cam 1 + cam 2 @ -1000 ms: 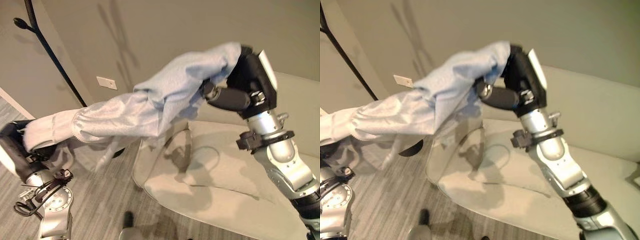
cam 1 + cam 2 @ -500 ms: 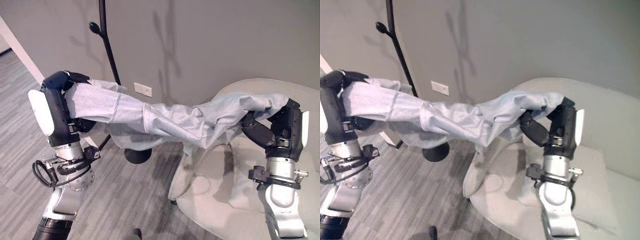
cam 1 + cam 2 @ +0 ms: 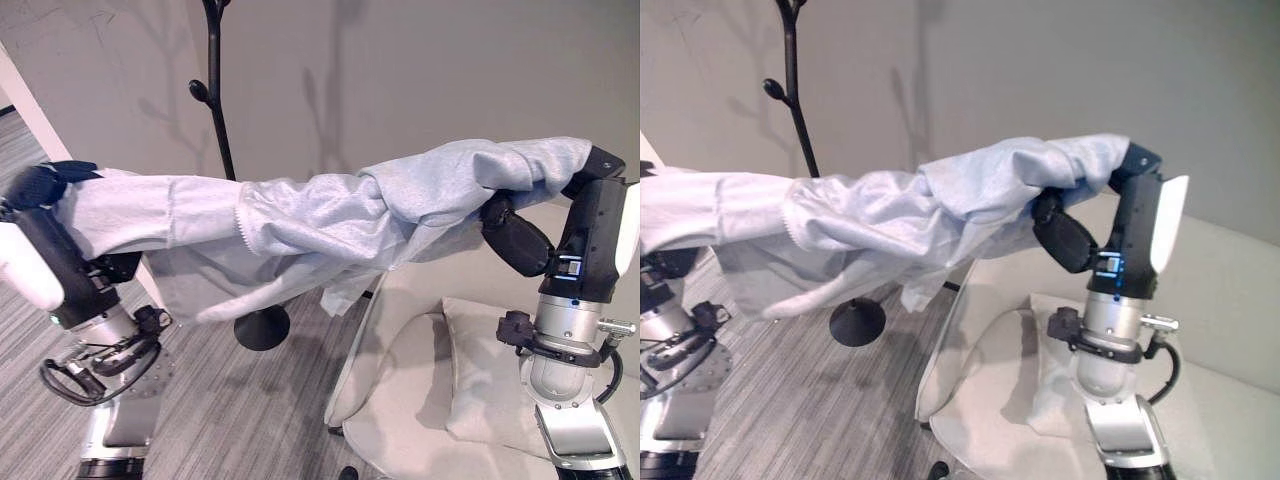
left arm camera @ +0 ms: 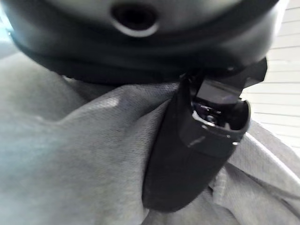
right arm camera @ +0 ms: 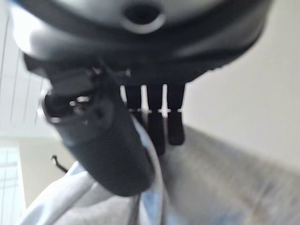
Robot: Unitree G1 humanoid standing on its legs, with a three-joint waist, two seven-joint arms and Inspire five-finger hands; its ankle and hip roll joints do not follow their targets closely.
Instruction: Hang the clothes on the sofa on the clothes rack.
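the pale blue-grey fabric garment [image 3: 330, 215] is off the sofa and stretched in the air between both hands, sagging a little in the middle, with a loose flap hanging below; the left hand [image 3: 45, 185] has its dark fingers curled over one end, and in its wrist view the thumb [image 4: 192, 150] presses down into the cloth, so it is clamped on the garment; the right hand [image 3: 590, 215] holds the other end raised over the sofa, its thumb [image 5: 101, 145] and fingers [image 5: 159, 117] pinching a fold between them; the black metal clothes rack [image 3: 215, 100] stands behind the garment, nearer the left hand, its round base [image 3: 262, 327] on the grey striped floor [image 3: 220, 420] and a knobbed branch [image 3: 200, 90] sticking out above the cloth.

the step in hand seems to be carrying the garment to the rack; to do it well, i judge both grips should hold firm so neither end slips, the cloth should be lifted above a branch tip rather than pushed against the pole, and a part with some slack should be lowered over the knob so it catches; the hanging flap could snag on the pole or pull the garment off balance, so release should wait until the weight sits on the branch.

as for containers, there are none here; the cream upholstered sofa [image 3: 420, 400] carries only a pale cushion [image 3: 480, 370].
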